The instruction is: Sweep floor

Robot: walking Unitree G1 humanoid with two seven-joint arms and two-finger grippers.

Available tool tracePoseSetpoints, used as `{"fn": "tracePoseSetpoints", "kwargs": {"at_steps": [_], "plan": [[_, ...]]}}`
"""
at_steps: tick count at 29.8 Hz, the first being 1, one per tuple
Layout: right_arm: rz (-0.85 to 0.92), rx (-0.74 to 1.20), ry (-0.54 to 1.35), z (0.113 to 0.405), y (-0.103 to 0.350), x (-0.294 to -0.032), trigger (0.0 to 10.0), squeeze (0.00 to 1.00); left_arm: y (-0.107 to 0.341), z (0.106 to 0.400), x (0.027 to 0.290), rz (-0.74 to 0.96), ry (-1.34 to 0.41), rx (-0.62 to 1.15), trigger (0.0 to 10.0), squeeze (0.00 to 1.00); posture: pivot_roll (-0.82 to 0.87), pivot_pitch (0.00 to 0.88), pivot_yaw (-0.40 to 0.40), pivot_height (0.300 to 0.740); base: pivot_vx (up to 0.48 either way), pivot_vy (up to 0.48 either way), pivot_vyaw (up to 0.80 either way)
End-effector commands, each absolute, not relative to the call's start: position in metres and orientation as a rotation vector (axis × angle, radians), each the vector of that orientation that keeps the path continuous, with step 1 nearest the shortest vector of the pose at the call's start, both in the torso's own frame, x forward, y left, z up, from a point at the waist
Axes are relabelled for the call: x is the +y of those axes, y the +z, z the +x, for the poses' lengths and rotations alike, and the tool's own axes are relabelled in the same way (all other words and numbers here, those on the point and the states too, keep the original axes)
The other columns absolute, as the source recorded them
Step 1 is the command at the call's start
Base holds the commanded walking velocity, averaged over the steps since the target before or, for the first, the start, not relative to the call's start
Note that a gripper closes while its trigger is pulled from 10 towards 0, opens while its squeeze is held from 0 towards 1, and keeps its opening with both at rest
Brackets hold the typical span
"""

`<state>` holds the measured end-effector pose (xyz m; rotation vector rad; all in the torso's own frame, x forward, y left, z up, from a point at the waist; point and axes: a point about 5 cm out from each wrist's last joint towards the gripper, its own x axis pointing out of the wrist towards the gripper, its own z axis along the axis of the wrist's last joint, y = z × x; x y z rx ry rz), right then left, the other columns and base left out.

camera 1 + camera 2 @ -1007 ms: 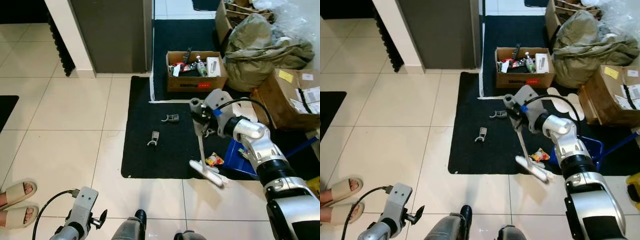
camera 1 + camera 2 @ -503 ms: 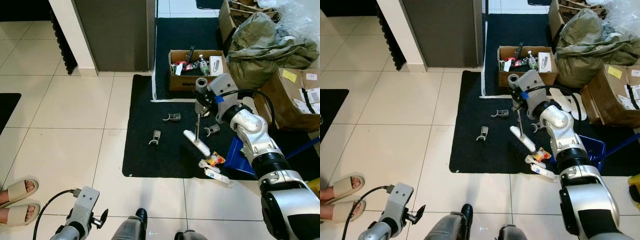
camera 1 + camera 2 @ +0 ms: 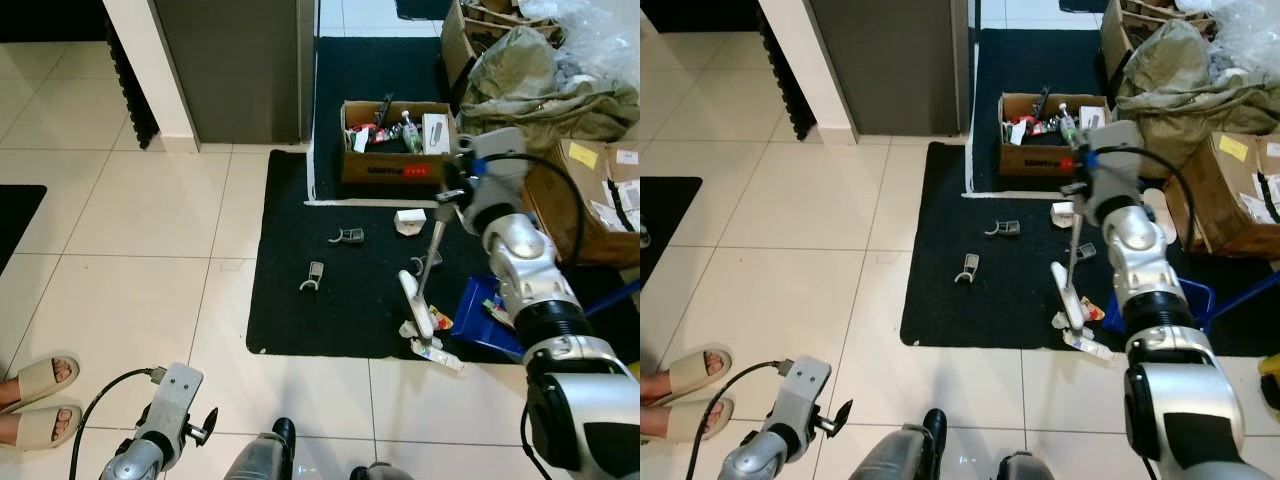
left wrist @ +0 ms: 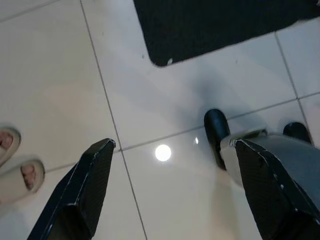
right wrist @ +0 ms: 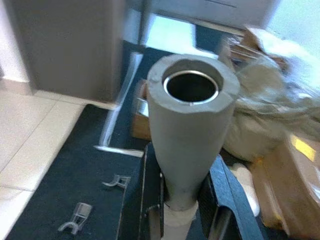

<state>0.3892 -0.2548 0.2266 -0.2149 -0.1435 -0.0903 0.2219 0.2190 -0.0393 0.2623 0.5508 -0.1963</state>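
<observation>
Covering pale floor tiles (image 3: pixel 140 290), black mat (image 3: pixel 340 250), cardboard box (image 3: pixel 392 155) beyond

The right arm extends forward toward 1 o'clock, its silver segments stacked from the shoulder up to the wrist, with a black cable arcing over the forearm. The right gripper (image 3: pixel 447 195) sits at the far end; in the right wrist view its black fingers (image 5: pixel 226 204) are closed around a grey cylindrical handle. The left arm hangs low at 7 o'clock, close to the body. The left gripper (image 4: pixel 170 200) points down, its two black fingers (image 4: pixel 85 192) spread wide apart and holding nothing.
</observation>
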Motion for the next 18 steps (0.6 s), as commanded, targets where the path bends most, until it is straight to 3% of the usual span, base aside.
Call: {"fn": "tracePoseSetpoints", "kwargs": {"at_steps": [1,4,12,18], "plan": [[-0.202,-0.160,-0.143,0.386,0.234,-0.266,10.0,0.00,-0.050,0.208,0.220,0.263,-0.198,0.620,10.0,0.00,0.03,0.180,0.022,0.740,0.000,0.000,0.00],[-0.246,-0.144,-0.262,0.375,0.237,-0.291,10.0,0.00,-0.054,0.203,0.223,0.240,-0.159,0.656,10.0,0.00,0.01,0.155,0.024,0.740,0.000,0.000,0.00],[-0.319,-0.092,-0.359,0.361,0.216,-0.306,10.0,0.00,-0.052,0.205,0.240,0.169,0.001,0.675,10.0,0.00,0.00,0.118,0.025,0.740,0.000,0.000,0.00],[-0.304,-0.056,-0.386,0.353,0.198,-0.304,10.0,0.00,-0.051,0.204,0.253,0.141,0.088,0.689,10.0,0.00,-0.01,0.105,0.029,0.740,0.000,0.000,-0.80]]}}
